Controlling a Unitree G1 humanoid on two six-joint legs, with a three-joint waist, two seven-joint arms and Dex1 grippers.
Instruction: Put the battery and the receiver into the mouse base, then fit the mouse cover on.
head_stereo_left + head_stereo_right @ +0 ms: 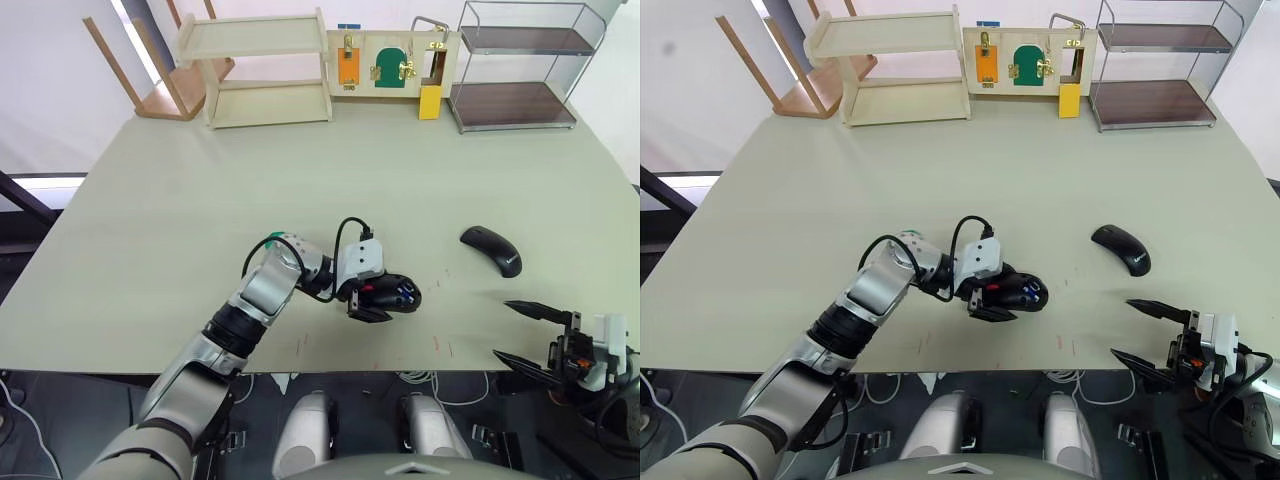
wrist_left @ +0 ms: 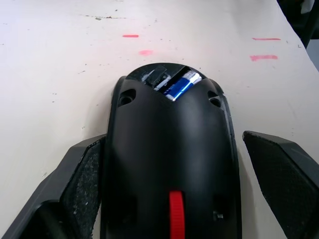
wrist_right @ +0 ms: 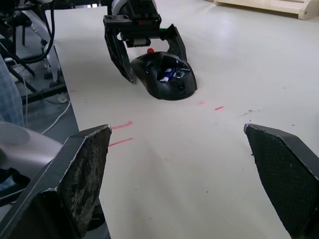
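From my head cameras, the mouse base (image 1: 395, 293) lies on the table (image 1: 200, 190) near the front edge, with my left gripper (image 1: 372, 303) set around its rear end, fingers spread to either side of the shell. The mouse cover (image 1: 491, 249) lies by itself on the table to the right, well apart from the base. My right gripper (image 1: 530, 335) hangs at the table's front right, fingers over the table top, wide apart and holding nothing. At the far edge stand a wooden shelf (image 1: 262, 68), a board with small latched doors (image 1: 392, 61) and a wire rack (image 1: 517, 65). From my left wrist, the base sits between my two fingers (image 2: 82, 184); the left one lies against its side, the right one stands slightly clear. The battery (image 2: 180, 85) is seated in the open compartment at the base's far end, beside a smaller slot whose contents I cannot make out. From my right wrist, the battery shows inside the base's open top, my left gripper straddling the shell behind it.
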